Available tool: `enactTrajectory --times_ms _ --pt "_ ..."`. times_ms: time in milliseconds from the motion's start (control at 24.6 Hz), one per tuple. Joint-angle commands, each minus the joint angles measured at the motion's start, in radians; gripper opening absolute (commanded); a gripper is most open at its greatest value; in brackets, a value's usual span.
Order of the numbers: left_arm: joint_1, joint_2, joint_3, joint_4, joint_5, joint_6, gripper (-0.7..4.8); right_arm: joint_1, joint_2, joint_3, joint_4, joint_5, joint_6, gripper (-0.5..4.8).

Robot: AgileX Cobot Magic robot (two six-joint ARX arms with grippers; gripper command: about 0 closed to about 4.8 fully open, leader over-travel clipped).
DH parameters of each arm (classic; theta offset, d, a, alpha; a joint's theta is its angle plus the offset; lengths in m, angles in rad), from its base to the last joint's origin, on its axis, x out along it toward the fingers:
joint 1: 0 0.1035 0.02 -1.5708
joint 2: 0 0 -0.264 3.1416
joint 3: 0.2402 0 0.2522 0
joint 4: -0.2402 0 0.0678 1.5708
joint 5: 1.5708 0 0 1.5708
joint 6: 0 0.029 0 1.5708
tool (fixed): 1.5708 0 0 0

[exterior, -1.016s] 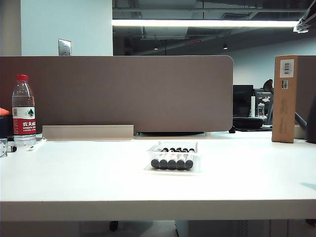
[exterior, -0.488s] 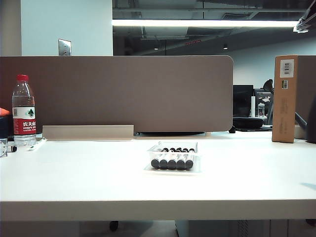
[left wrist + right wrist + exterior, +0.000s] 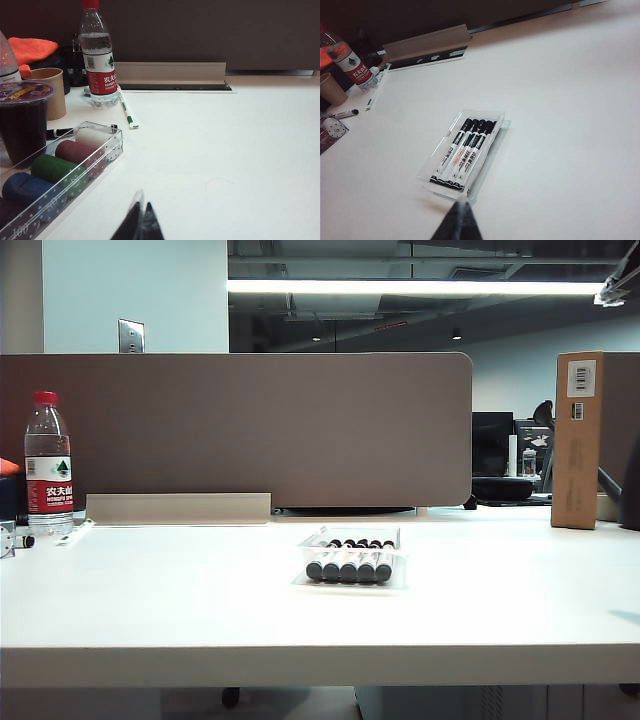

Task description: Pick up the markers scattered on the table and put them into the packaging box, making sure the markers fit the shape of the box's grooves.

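Observation:
Several markers (image 3: 348, 562) with white barrels and black caps lie side by side in the clear packaging box (image 3: 350, 537) at the middle of the table (image 3: 180, 610). The grooves are covered by them. The right wrist view shows the same markers (image 3: 462, 152) in the box (image 3: 492, 114). My right gripper (image 3: 462, 200) is shut and empty, held high and well away from the box. My left gripper (image 3: 141, 206) is shut and empty over bare table, far from the box. Only my right gripper shows in the exterior view.
A water bottle (image 3: 47, 465) stands at the far left and a tall cardboard box (image 3: 577, 440) at the far right. Near my left gripper are a clear case of poker chips (image 3: 55, 170), a dark drink cup (image 3: 22, 120), a paper cup (image 3: 50, 90), and two loose pens (image 3: 62, 132) (image 3: 126, 107).

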Motion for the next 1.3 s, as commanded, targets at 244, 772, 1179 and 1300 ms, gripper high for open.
enactTrajectory --times_ms 244,772,1179,1300 --pt "0.0 0.001 0.005 0.011 0.0 -0.002 -0.02 -0.001 -0.002 0.006 0.016 0.002 -0.004 -0.01" --pt "0.0 0.001 0.005 0.01 0.0 -0.002 -0.02 -0.336 -0.259 -0.267 0.354 -0.084 -0.142 -0.01" --pt "0.0 0.001 0.005 0.006 0.0 -0.002 -0.02 -0.386 -0.507 -0.52 0.421 -0.102 -0.366 -0.01" --pt "0.0 0.001 0.004 0.002 0.0 -0.002 -0.02 -0.386 -0.535 -0.52 0.346 -0.075 -0.366 -0.01"
